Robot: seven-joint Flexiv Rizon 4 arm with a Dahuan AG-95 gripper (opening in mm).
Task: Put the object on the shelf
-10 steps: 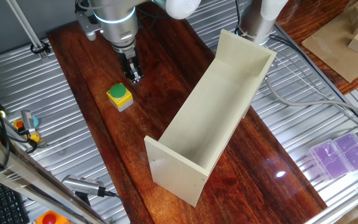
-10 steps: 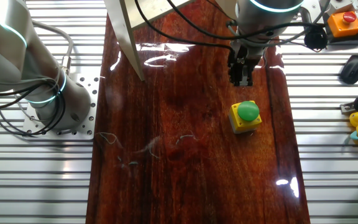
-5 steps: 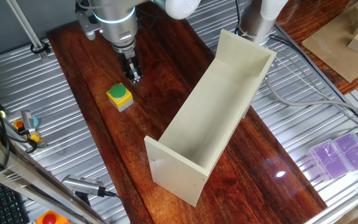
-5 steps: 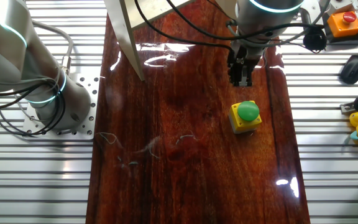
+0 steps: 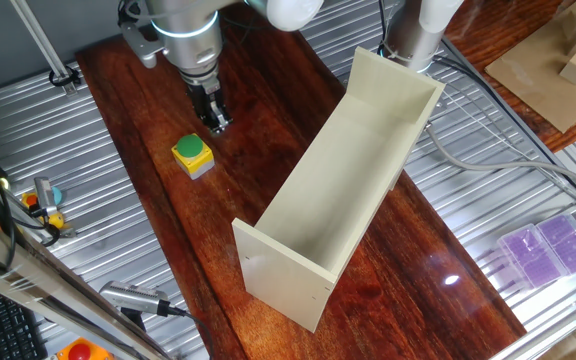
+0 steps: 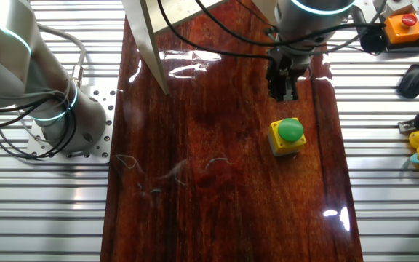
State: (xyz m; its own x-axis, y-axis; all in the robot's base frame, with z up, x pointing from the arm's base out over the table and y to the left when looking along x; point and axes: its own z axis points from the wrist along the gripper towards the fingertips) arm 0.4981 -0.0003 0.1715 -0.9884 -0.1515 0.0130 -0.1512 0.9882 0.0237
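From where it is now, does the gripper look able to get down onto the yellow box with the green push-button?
Probably yes. The gripper hangs close beside the yellow box with the green push-button, which stands alone on bare dark wood. The cream shelf stands well off to the side, and nothing lies between them.

robot lab: ribbed aluminium bench (image 5: 528, 200), second arm base (image 6: 57, 109).

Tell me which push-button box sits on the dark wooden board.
The yellow box with the round green button, just below the tool. The orange box with the red button sits off the board, on the ribbed metal surface.
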